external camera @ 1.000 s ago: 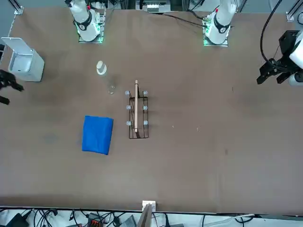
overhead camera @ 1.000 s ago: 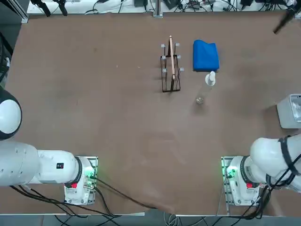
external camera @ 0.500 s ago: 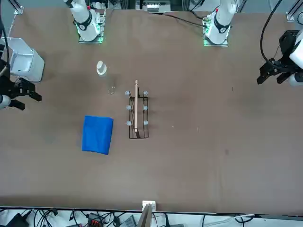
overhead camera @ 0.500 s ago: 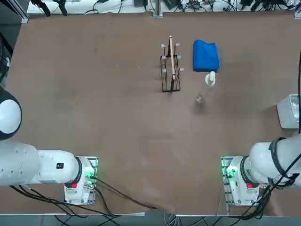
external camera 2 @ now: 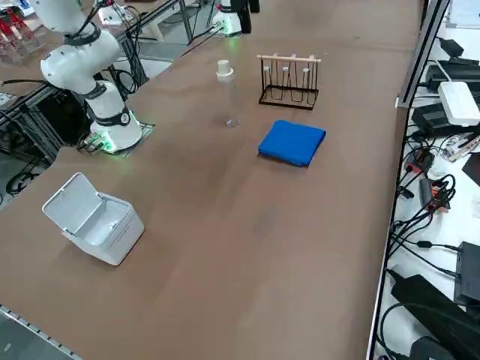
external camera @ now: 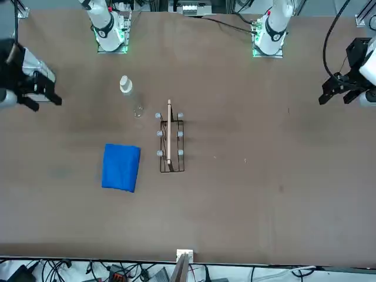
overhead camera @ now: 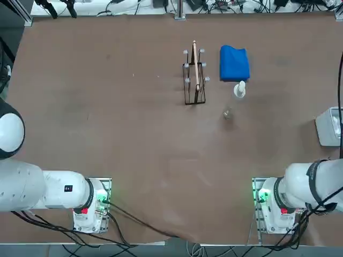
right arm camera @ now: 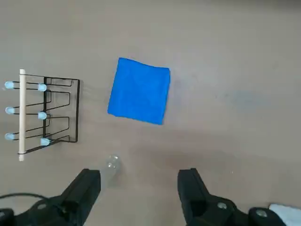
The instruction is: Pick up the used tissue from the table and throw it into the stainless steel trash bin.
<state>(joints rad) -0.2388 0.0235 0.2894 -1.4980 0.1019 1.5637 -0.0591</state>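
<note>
The right gripper (right arm camera: 140, 188) is hovering over the table (overhead camera: 107, 107) with its fingers (right arm camera: 89, 186) spread wide and gripping nothing, some way from the stainless steel trash bin (external camera 2: 120, 238), where the used tissue is perhaps lying, though I cannot tell.

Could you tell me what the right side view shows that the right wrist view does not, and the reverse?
Only the right side view shows the whole stainless steel trash bin, with its lid up, near an edge of the table, and the right arm on its base. Only the right wrist view clearly shows the right gripper, with fingers open and empty, high above the table. Both show the blue cloth, the wire rack and the clear bottle.
</note>
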